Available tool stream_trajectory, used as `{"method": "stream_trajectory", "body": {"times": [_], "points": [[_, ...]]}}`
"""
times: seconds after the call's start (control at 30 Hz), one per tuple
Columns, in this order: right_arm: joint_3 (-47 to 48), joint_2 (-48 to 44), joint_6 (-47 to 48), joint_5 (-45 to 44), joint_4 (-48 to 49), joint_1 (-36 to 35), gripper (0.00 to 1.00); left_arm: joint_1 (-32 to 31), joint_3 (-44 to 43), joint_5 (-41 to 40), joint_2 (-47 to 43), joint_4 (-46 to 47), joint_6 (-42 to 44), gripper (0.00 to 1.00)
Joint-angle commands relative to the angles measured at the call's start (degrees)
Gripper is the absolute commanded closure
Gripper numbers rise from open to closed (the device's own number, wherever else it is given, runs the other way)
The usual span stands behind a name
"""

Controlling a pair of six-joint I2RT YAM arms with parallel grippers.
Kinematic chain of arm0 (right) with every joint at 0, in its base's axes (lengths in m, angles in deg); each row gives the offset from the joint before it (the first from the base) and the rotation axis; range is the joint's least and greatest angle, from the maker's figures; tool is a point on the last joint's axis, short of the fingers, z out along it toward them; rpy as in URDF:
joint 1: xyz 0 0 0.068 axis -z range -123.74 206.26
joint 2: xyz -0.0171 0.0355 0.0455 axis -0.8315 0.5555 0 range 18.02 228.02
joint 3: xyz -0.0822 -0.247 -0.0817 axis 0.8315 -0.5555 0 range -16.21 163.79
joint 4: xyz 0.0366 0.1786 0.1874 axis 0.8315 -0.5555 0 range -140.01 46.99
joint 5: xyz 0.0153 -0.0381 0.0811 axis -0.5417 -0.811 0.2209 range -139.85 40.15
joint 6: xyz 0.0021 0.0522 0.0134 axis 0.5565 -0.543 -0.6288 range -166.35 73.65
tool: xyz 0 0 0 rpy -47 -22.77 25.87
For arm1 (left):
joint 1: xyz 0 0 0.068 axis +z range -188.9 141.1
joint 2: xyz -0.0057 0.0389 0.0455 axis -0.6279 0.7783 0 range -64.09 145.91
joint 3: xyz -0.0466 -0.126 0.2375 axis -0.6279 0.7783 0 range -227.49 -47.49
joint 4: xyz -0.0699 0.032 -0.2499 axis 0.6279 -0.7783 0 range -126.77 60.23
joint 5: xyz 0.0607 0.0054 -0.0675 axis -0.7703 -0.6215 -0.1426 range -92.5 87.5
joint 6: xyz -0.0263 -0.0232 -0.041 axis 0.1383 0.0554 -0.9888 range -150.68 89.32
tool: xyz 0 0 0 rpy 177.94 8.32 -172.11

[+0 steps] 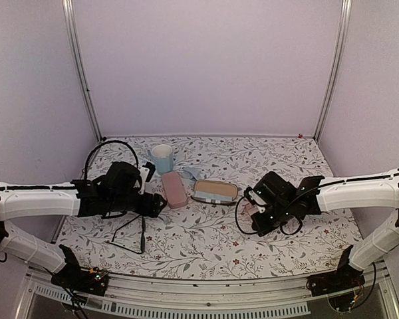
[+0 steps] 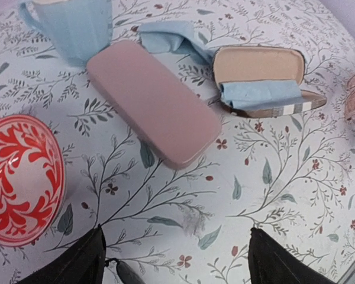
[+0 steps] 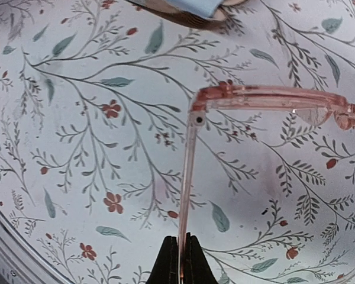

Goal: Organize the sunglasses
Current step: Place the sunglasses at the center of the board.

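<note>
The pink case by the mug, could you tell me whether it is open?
No, the pink case lies shut, its lid down.

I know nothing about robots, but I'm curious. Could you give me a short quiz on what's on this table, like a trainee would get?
1. True or false: the right gripper is shut on one thin side arm of the pinkish glasses.
2. What lies inside the open brown case? A) a blue cloth B) a red ball C) nothing at all
3. Fill in: the gripper whose fingers stand wide apart with nothing between them is the ___ one.

Key: 1 true. 2 A. 3 left: the left gripper hangs open above the table.
</note>
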Motion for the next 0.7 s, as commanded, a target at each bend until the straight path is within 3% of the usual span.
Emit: {"method": "stream_trajectory", "body": {"times": [0.0,0.23,0.47,0.67], "points": [[-2.0,1.3,-2.4,-1.6,-1.1,3.4,1.00,3.0,2.7,-2.1,-2.4,-8.3,-5.4,0.16],[-5.4,3.1,-1.4,0.6,2.0,7.1,0.96,10.2,8.8,2.1,-5.0,-6.3,-8.4,0.14],[-5.7,2.8,-0.7,2.4,4.2,7.3,0.74,14.5,12.0,5.7,-4.3,-5.0,-8.6,0.15],[-5.2,2.5,-0.1,2.6,4.5,7.4,0.67,14.7,14.0,8.7,-6.5,-4.0,-10.1,0.22]]}}
